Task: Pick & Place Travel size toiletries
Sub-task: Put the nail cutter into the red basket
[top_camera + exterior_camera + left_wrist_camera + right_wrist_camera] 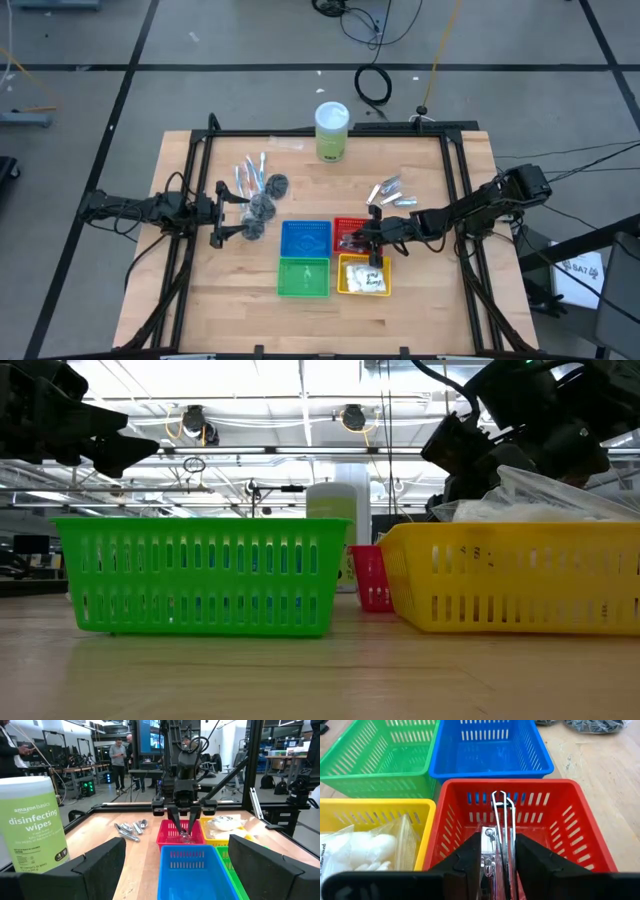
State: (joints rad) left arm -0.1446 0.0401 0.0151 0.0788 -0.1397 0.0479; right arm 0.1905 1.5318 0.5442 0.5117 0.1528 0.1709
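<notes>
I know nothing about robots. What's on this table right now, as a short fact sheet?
right pincer: over the red basket, silver nail clipper between its fingers
left pincer: open, waiting near the dark grey puffs
yellow basket: holds white sachets
blue basket: nothing visible inside
green basket: nothing visible inside
loose nail clippers: on table beside right arm

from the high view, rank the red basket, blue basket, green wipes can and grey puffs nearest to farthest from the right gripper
1. Red basket: directly under the right gripper, whose fingers hold a silver nail clipper over it.
2. Blue basket: next to the red one, toward the left arm.
3. Grey puffs and green wipes can: too close to call; the puffs sit by the left gripper, the can at the far edge.
</notes>
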